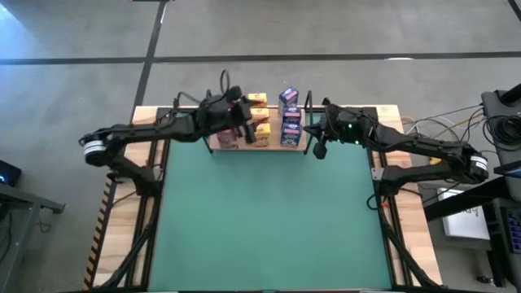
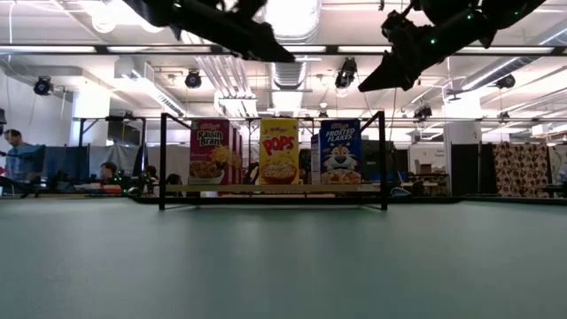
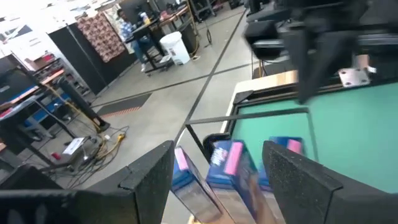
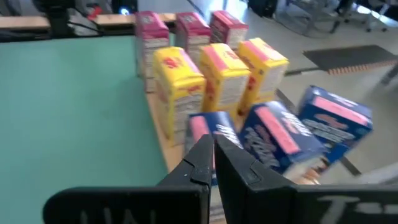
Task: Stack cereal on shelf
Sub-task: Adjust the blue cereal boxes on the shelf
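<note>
Left jaws (image 1: pixel 241 122) spread, empty | right jaws (image 1: pixel 319 150) closed, empty | cereal (image 2: pixel 279 152) upright on shelf (image 2: pixel 275 189), fronts facing table

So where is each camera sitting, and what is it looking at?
High view: above the table, looking straight down on both arms and the shelf.
Low view: at table height, facing the box fronts; arms hang overhead.
Left wrist view: on the left arm, past its open left gripper at blue boxes.
Right wrist view: on the right arm, past its shut right gripper.
All four share the cereal.
</note>
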You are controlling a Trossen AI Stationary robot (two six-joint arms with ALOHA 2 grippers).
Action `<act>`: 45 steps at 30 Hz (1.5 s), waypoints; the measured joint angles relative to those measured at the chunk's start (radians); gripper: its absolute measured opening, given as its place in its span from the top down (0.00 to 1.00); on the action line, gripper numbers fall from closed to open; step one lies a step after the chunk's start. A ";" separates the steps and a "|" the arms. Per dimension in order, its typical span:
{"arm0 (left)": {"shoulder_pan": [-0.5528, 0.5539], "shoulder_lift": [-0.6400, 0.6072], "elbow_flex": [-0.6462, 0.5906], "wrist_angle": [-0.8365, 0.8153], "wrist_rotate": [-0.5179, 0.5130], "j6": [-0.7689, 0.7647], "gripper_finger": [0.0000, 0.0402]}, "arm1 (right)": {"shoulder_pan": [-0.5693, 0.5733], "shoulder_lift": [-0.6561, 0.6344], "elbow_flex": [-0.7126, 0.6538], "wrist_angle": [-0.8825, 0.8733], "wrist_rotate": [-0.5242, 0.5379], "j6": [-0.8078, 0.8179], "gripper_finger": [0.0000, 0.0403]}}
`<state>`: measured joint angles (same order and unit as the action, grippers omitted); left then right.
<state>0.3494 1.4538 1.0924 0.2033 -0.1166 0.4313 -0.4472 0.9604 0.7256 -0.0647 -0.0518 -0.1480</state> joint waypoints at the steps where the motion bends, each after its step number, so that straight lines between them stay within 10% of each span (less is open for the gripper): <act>1: 0.016 0.029 0.026 0.002 0.020 0.001 0.43 | 0.010 -0.003 -0.011 0.018 0.000 0.003 0.98; 29: 0.212 0.623 0.654 -0.203 0.211 -0.190 0.43 | 0.070 0.005 -0.081 0.056 0.001 0.033 0.98; 45: 0.245 0.632 0.663 -0.208 0.260 -0.205 0.30 | 0.070 0.005 -0.089 0.055 0.001 0.020 0.98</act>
<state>0.5939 2.0862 1.7554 -0.0045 0.1432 0.2264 -0.3775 0.9653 0.6365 -0.0097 -0.0505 -0.1284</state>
